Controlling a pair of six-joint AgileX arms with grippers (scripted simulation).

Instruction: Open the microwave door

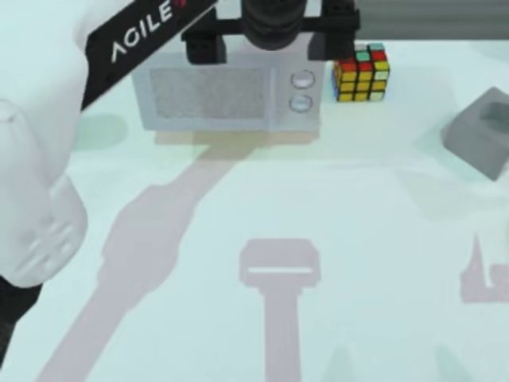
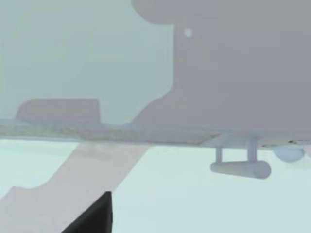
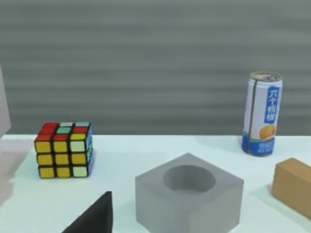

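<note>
The microwave is a light grey box standing at the table's far edge, a little left of the middle. Its door lies flat and shut across most of the front, with a speckled mesh window; two round silver knobs sit on the narrow panel at its right. From the left wrist view I get the door's lower edge as a speckled strip and a pale bar handle on two short posts standing off the front.

My left arm reaches in from the left side, white shell and a black link lettered "AGILE", and its gripper hangs over the microwave's top. Black fingers hang down on either side with a wide gap, so I'd call it open, though part is cut off by the frame edge. It holds nothing. I can't tell whether it touches the casing.

Just right of the microwave is a colour-tiled puzzle cube. Near the right edge is a dark grey block with a round hollow in its top. The right wrist view also shows a tall drink can in blue and white with an orange pictured and writing I can't read, and a tan box.

My right gripper shows only as one dark finger tip; its opening I can't tell.
</note>
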